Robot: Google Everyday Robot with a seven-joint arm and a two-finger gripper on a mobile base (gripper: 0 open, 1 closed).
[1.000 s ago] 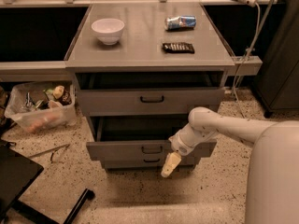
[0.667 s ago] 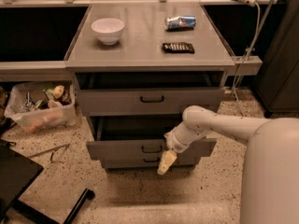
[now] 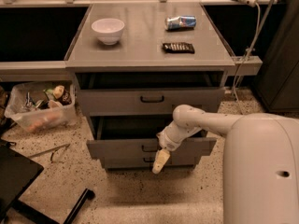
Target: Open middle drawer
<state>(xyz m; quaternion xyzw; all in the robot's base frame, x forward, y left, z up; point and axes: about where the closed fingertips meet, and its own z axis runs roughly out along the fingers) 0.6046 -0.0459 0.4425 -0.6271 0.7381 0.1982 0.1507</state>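
Note:
The middle drawer (image 3: 121, 148) is a wide grey drawer with a low front panel and a small black loop handle (image 3: 149, 148). It stands pulled out from the cabinet, with a dark gap showing above its front. My gripper (image 3: 160, 162), cream coloured, hangs pointing down in front of this panel, just right of and below the handle. The white arm (image 3: 201, 122) reaches to it from the right. The arm's wrist hides part of the panel.
The taller top drawer (image 3: 149, 99) juts out slightly above; a narrow bottom drawer (image 3: 131, 162) sits below. On the cabinet top are a white bowl (image 3: 108, 30), a can (image 3: 181, 22) and a dark bar (image 3: 178, 47). A clear bin (image 3: 39, 106) stands at left, a black base (image 3: 18, 181) lower left.
My gripper has shifted a little to the left along the middle drawer's front. The drawer itself has not visibly moved.

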